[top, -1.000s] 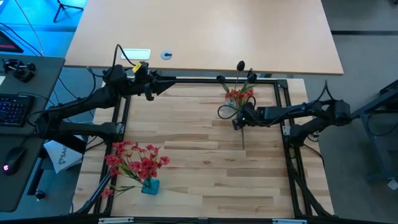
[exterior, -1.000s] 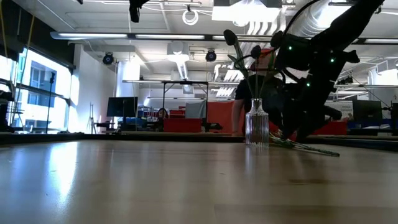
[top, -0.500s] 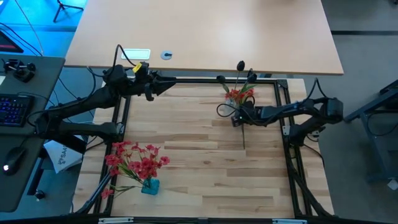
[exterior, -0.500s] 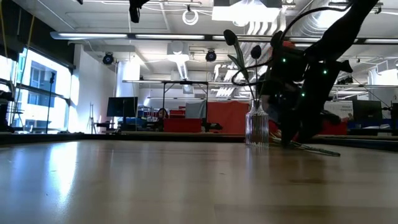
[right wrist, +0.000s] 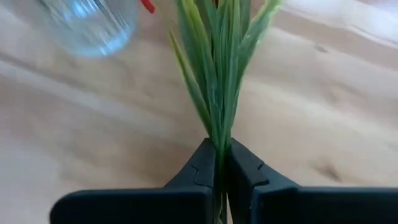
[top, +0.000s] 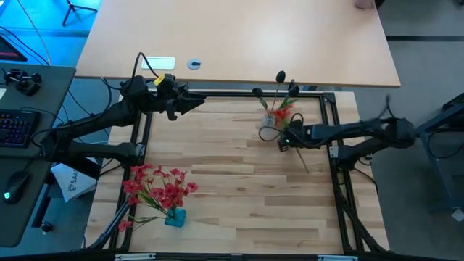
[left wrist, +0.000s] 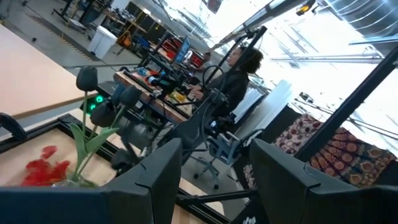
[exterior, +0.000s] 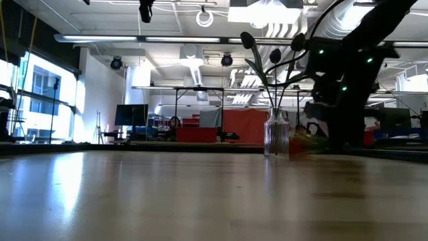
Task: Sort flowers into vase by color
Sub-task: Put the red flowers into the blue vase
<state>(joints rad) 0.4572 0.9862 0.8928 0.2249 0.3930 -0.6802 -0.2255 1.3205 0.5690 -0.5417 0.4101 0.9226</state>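
Note:
A clear glass vase (exterior: 276,138) stands at the table's far right with dark-budded flowers (top: 280,75) in it. My right gripper (top: 284,138) is beside it, on its near side, shut on a red-blossomed sprig (top: 281,113). The sprig's bare stem (top: 304,164) trails toward the near right. A bunch of red flowers (top: 156,187) stands in a blue vase (top: 175,217) at the near left. My left gripper (left wrist: 214,180) waits open, high over the far left edge. My right gripper pinches the sprig's stem between its two fingers, where the green leaves bunch together (right wrist: 219,144). It comes from the table's right side. The blossom end points toward the far edge by the glass vase (right wrist: 93,25), and the bare end sticks out toward the near right.
A black frame (top: 217,93) runs round the wooden table top. Bare wood (top: 239,181) lies between the two vases. A larger tan table (top: 239,36) stands behind the far edge.
My right gripper has shut on the red sprig's stem. The stem no longer lies along the table. Its bare end has swung toward the table's right edge.

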